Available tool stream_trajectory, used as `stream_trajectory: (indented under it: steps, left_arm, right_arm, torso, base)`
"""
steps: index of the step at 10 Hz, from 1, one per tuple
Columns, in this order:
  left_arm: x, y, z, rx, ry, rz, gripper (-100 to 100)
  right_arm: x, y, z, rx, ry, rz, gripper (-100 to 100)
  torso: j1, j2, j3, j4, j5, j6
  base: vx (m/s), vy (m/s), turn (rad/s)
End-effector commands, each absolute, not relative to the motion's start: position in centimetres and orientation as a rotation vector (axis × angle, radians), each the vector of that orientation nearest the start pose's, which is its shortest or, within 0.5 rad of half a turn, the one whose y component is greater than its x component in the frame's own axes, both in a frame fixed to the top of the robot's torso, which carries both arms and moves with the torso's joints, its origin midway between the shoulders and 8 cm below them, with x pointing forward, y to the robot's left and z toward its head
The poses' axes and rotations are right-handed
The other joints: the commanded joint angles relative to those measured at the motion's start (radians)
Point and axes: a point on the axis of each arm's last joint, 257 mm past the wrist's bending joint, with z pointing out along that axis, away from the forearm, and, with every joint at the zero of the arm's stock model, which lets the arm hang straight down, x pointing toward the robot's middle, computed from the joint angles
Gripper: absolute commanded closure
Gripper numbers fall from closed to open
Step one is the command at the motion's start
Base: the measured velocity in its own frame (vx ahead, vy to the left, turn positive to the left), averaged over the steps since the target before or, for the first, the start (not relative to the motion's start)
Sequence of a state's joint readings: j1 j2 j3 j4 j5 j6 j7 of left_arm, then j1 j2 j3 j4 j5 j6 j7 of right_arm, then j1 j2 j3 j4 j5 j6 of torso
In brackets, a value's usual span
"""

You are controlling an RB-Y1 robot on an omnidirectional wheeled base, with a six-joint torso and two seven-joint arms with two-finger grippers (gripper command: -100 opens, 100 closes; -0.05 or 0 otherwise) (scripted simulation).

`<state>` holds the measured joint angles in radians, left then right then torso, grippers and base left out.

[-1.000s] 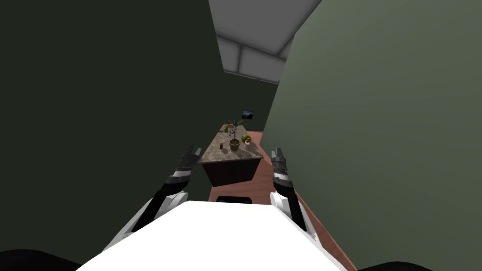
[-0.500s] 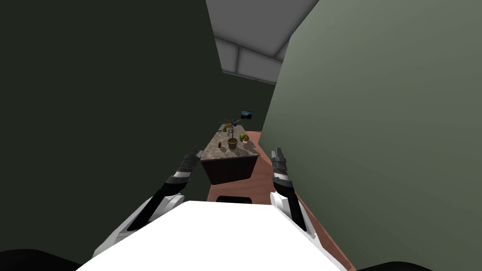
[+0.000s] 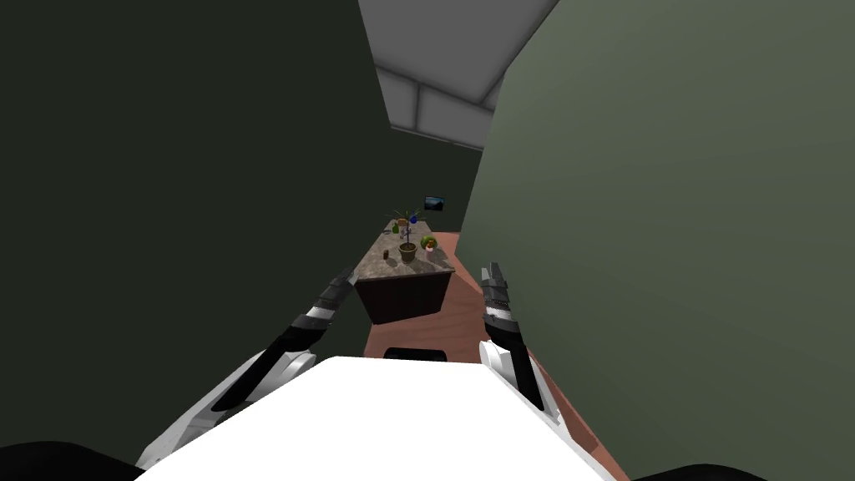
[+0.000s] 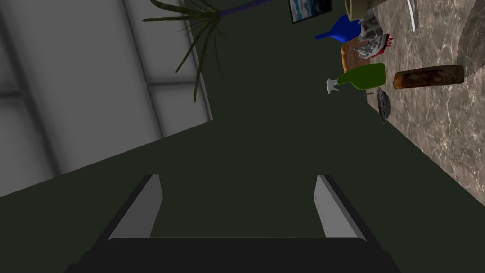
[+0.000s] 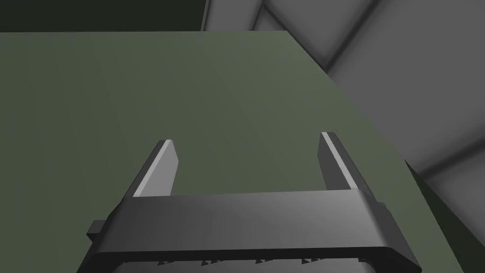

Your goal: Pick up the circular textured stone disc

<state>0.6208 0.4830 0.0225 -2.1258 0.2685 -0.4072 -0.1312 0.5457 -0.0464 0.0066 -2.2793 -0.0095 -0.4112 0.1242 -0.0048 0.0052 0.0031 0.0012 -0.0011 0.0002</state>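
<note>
A small dark grey disc [image 4: 383, 105] lies near the edge of a marbled table top [image 4: 440, 128], seen almost edge-on, far beyond my left gripper [image 4: 239, 179]. That gripper is open with nothing between its fingers. In the head view the table [image 3: 392, 269] stands ahead down a narrow passage. My left gripper [image 3: 346, 274] hangs by its near left corner, short of it. My right gripper [image 3: 493, 269] is level with it on the right, and the right wrist view shows this gripper [image 5: 246, 138] open and empty before a green wall.
Beside the disc stand a brown cylinder [image 4: 428, 77], a green bottle [image 4: 362, 77], a blue vase [image 4: 340, 29] and a potted plant [image 3: 407, 250]. A dark green wall [image 3: 167, 209] and a paler green wall [image 3: 668, 250] hem in the reddish floor [image 3: 434, 326].
The table looks smaller and has drifted slightly left and up, so I have backed away from it. My left arm has sunk lower and swung outward; the right arm holds still.
</note>
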Motion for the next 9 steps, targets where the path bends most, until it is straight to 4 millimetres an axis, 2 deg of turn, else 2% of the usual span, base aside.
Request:
stream_trajectory:
  steps: [1, 2, 3, 4, 5, 6, 7, 8, 9]
  left_arm:
    - [36.3, 32.0, -10.8, -0.709, 1.177, -1.138, -100]
    - [36.3, 32.6, -12.5, -0.740, 1.227, -1.124, -100]
    - [36.3, 32.5, -12.5, -0.725, 1.243, -1.121, -100]
    - [36.2, 33.2, -14.3, -0.759, 1.293, -1.104, -100]
    - [36.3, 33.2, -14.3, -0.742, 1.311, -1.101, -100]
    - [36.1, 34.0, -16.2, -0.781, 1.360, -1.081, -100]
    - [36.1, 33.9, -16.1, -0.760, 1.381, -1.076, -100]
    - [35.8, 34.8, -18.0, -0.801, 1.430, -1.053, -100]
    - [35.8, 34.8, -18.0, -0.780, 1.452, -1.047, -100]
  right_arm:
    - [35.5, -28.2, -0.9, 0.682, 0.768, 1.155, 0]
    - [35.5, -28.2, -0.9, 0.682, 0.768, 1.155, 0]
    - [35.5, -28.2, -0.9, 0.682, 0.768, 1.155, 0]
    - [35.5, -28.2, -0.9, 0.682, 0.768, 1.155, 0]
    - [35.5, -28.2, -0.9, 0.682, 0.768, 1.155, 0]
    - [35.5, -28.2, -0.9, 0.682, 0.768, 1.155, 0]
    - [35.5, -28.2, -0.9, 0.682, 0.768, 1.155, 0]
    - [35.5, -28.2, -0.9, 0.682, 0.768, 1.155, 0]
    - [35.5, -28.2, -0.9, 0.682, 0.768, 1.155, 0]
  torso:
    - [0.000, 0.000, 0.000, 0.000, 0.000, 0.000]
    - [0.001, 0.000, 0.000, 0.000, 0.000, 0.000]
    - [0.001, 0.000, 0.000, 0.000, 0.000, 0.000]
    - [0.001, -0.001, -0.001, 0.000, 0.000, 0.000]
    - [0.001, -0.001, -0.001, 0.000, 0.000, 0.000]
    - [0.002, -0.002, -0.001, 0.000, 0.000, 0.000]
    - [0.000, -0.001, -0.001, 0.000, 0.000, 0.000]
    - [0.001, -0.001, -0.001, 0.000, 0.000, 0.000]
    - [0.001, -0.001, -0.001, 0.000, 0.000, 0.000]
  base:
    - [-0.069, -0.064, -0.029]
    - [-0.074, -0.074, -0.080]
    - [-0.055, -0.064, -0.030]
    - [-0.057, -0.071, -0.085]
    - [-0.052, -0.055, -0.036]
    - [-0.063, -0.086, -0.093]
    - [-0.059, -0.067, -0.046]
    - [-0.063, -0.076, -0.104]
    - [-0.049, -0.062, -0.047]
